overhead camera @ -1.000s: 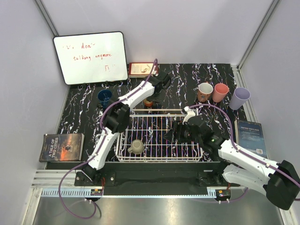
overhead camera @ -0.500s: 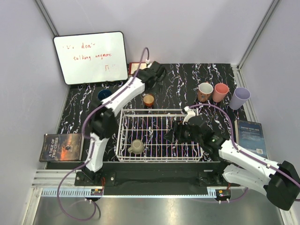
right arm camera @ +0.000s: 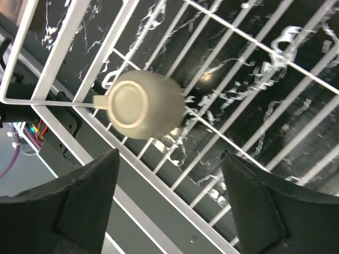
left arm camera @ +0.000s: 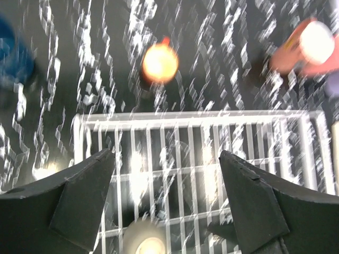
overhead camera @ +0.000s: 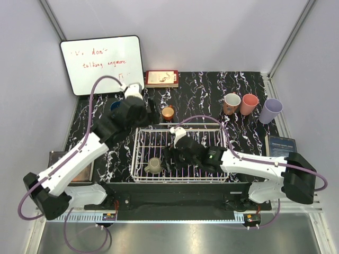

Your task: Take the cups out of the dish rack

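The white wire dish rack (overhead camera: 135, 153) holds one beige mug (overhead camera: 154, 165) upside down at its near left; the right wrist view shows the mug's base (right arm camera: 145, 104). My right gripper (overhead camera: 170, 154) is open and empty (right arm camera: 170, 156) over the rack, just right of that mug. My left gripper (overhead camera: 151, 112) is open and empty (left arm camera: 167, 156) above the rack's far left edge (left arm camera: 212, 119). The orange cup (overhead camera: 168, 112) (left arm camera: 159, 62) stands on the table behind the rack. The brown mug (overhead camera: 231, 103), salmon-pink cup (overhead camera: 249, 104) and lavender tumbler (overhead camera: 270, 111) stand at the back right. The dark blue mug (overhead camera: 115, 106) is partly hidden by the left arm.
A whiteboard (overhead camera: 101, 64) leans at the back left, with a book (overhead camera: 161, 78) beside it. Another book (overhead camera: 279, 145) lies at the right edge, and one (overhead camera: 59, 159) at the left is partly under my left arm. Enclosure walls close in both sides.
My left gripper left the orange cup standing behind the rack, then the arm swung back to the rack's far left edge. My right gripper moved left across the rack toward the beige mug.
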`<state>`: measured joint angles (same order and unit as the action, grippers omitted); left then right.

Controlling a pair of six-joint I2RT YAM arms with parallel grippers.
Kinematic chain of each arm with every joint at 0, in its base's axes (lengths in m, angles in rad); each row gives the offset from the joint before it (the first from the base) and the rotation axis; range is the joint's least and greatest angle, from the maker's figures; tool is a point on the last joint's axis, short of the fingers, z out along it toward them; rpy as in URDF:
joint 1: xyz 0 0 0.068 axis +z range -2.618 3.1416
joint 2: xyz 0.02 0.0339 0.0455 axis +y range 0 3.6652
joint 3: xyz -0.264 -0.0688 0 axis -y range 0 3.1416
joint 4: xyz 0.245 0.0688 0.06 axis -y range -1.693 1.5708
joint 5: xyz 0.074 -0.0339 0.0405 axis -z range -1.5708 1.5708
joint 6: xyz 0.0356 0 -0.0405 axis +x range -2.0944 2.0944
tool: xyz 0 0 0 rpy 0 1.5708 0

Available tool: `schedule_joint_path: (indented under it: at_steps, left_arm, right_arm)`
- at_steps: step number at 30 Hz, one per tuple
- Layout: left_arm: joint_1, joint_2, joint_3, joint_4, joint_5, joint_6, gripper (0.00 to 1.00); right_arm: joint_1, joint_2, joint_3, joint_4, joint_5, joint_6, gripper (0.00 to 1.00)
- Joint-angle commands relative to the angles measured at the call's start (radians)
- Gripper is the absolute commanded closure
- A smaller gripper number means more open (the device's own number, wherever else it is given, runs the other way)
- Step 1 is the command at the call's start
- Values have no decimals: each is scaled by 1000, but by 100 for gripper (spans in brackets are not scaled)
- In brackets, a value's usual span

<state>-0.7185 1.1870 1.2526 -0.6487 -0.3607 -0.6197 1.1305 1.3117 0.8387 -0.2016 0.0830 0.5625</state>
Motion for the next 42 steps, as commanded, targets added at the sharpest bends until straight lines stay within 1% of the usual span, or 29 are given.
schedule_joint_path:
  at_steps: [1, 6, 10, 13, 16, 23, 27, 28, 30, 31, 32, 34, 35, 37, 38, 42]
  left_arm:
    - [-32, -139, -148, 38, -47, -63, 11]
    - [-62, -268, -238, -15, -75, -86, 6]
    - [-73, -383, -306, -52, -78, -104, 3]
    - [-72, -432, -341, -71, -84, -109, 1]
    - [-73, -455, -363, -83, -86, -106, 1]
    - [-72, -457, -381, -89, -92, -107, 1]
    - [-73, -449, -390, -89, -92, -110, 1]
    - [-73, -446, -390, -89, -90, -112, 1]
    - [-72, -440, -394, -88, -90, -115, 1]
    - [-73, -437, -394, -88, -90, -117, 1]
    - [-73, -435, -392, -88, -90, -115, 1]
    - [-72, -428, -392, -88, -89, -118, 1]
    - [-73, -425, -392, -88, -87, -118, 1]
    - [-73, -418, -389, -89, -84, -120, 1]
    - [-73, -417, -390, -89, -84, -120, 1]
    - [-73, -414, -392, -88, -89, -126, 1]
  right_arm:
    - [58, 79, 104, 2, 95, -50, 12]
    - [84, 153, 169, -15, 107, -64, 7]
    - [113, 231, 256, -42, 127, -88, 4]
    - [127, 291, 312, -73, 136, -96, 2]
    - [130, 337, 336, -84, 133, -90, 2]
    - [132, 412, 364, -117, 141, -64, 2]
    - [130, 429, 344, -127, 141, -47, 6]
    - [132, 432, 341, -125, 136, -46, 10]
    - [130, 431, 332, -125, 132, -38, 14]
    - [132, 429, 327, -124, 132, -38, 21]
    - [132, 425, 324, -125, 132, -35, 25]
    - [130, 420, 316, -127, 132, -32, 39]
    - [132, 419, 315, -125, 132, -33, 53]
    - [130, 411, 309, -127, 130, -29, 64]
    - [132, 408, 307, -125, 130, -29, 76]
    - [132, 377, 289, -130, 170, -10, 100]
